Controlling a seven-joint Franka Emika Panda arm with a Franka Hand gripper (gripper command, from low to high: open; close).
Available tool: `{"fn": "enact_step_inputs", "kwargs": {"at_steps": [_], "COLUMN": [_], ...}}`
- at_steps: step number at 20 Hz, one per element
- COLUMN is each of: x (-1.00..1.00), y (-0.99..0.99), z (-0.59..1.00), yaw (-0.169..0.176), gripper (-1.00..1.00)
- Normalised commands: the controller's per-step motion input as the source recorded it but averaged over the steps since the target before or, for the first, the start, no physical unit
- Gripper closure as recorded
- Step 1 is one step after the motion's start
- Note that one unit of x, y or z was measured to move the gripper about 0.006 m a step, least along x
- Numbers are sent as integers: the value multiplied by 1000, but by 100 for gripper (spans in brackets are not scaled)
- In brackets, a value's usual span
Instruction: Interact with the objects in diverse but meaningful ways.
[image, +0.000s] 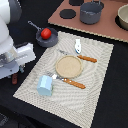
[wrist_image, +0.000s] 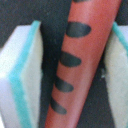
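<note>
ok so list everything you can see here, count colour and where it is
red tomato: one, red, inside the saucepan
grey long-handled saucepan: one, grey, off the mat's far corner, exterior view's left
grey pot: one, grey, on the brown board
brown board: one, brown, beyond the mat
round tan plate: one, tan, mid-mat
orange-handled utensils: two, orange handles, either side of the plate
light-blue cup: one, light blue, mat's near corner
small white shaker: one, white, mat's far edge
woven beige placemat: one, beige, on the dark table
brown sausage: one, reddish-brown with dark stripes, between the fingers
gripper: one, white pads edged teal; sausage contact unclear
</note>
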Motion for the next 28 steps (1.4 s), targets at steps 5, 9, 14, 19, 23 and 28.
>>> {"fn": "enact_step_inputs", "kwargs": {"at_steps": [5,9,14,19,23,28], "x": [40,274,585,855,913,916], "y": [10,396,685,742,596,328], "z": [405,949,1000,997,841,488], "yaw": [-7,-13,-12,0,0,-19], "gripper": [100,100,100,100,100,100]}}
